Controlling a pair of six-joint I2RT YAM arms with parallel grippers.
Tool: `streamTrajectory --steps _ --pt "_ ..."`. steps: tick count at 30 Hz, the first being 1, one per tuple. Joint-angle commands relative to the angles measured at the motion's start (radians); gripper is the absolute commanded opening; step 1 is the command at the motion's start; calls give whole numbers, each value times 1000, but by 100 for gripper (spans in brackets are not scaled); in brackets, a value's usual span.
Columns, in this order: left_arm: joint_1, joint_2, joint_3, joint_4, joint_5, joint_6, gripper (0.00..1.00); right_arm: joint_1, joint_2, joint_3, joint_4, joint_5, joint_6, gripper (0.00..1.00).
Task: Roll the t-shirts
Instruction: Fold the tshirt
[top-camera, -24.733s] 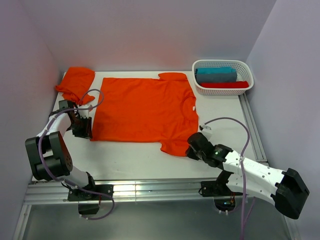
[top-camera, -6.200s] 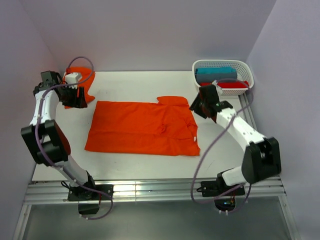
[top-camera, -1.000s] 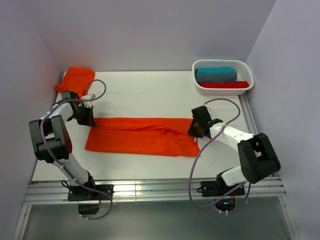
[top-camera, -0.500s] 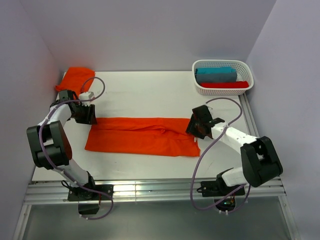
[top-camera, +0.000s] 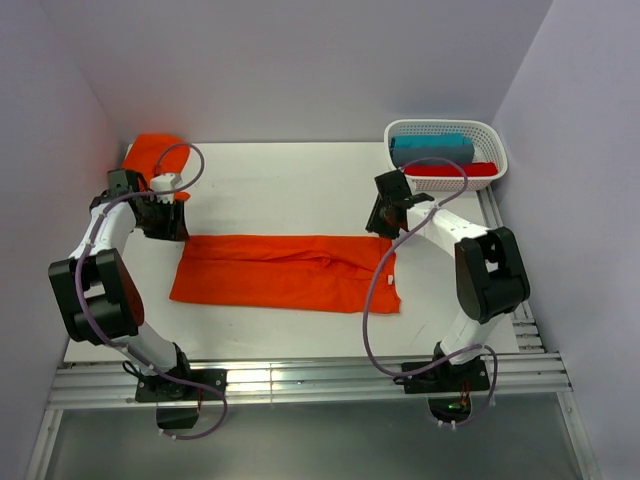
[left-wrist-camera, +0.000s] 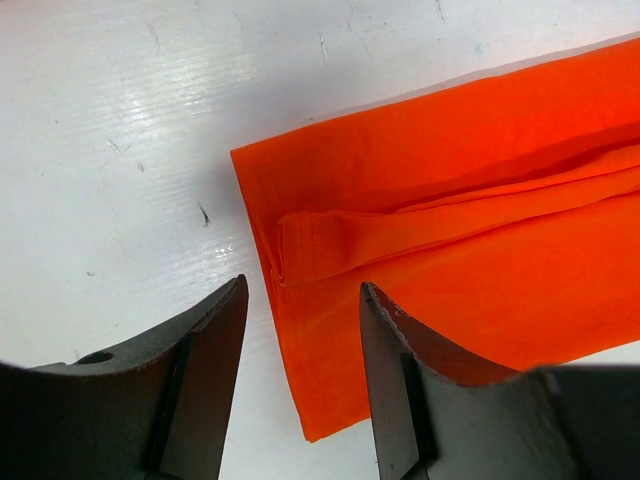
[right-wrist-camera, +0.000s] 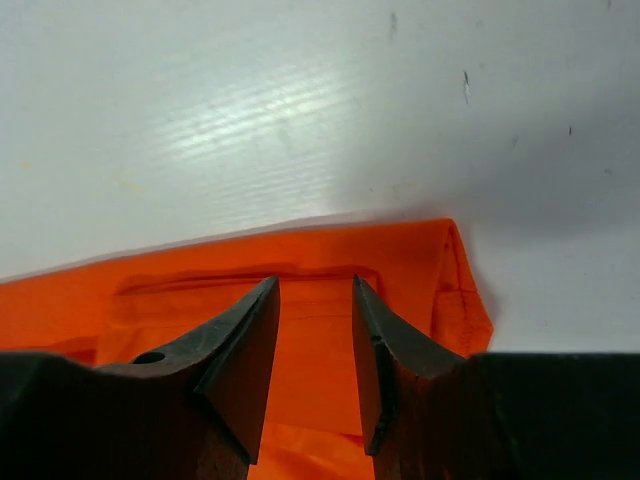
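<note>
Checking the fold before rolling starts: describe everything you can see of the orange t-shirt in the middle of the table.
The t-shirt is plain bright orange, thin and soft, folded lengthwise into a long band lying flat on the white table, running left to right. A folded-over edge ridges its middle; a stitched hem shows at its left end. The left gripper and right gripper hang open near its far corners, holding nothing.

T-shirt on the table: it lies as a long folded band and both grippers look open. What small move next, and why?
Probably lower the left gripper onto the t-shirt at its left end and pinch there to start the roll. It lies flat in a narrow strip, neither gripper holds cloth, and that end's corner sits right under the left gripper's open jaws.
</note>
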Motion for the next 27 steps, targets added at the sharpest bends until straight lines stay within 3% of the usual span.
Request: streamTrajectory --steps 1,22,25,27 --pt "3 -21 47 -27 13 21 54 -18 18 25 -35 -2 -16 42" --pt "3 -6 46 -24 25 15 53 -18 46 -77 53 -31 7 41" --pt "3 -1 43 -21 24 12 53 -17 41 -84 62 -37 10 34" --pt "3 0 41 -21 24 12 52 -18 32 -85 68 -43 12 22"
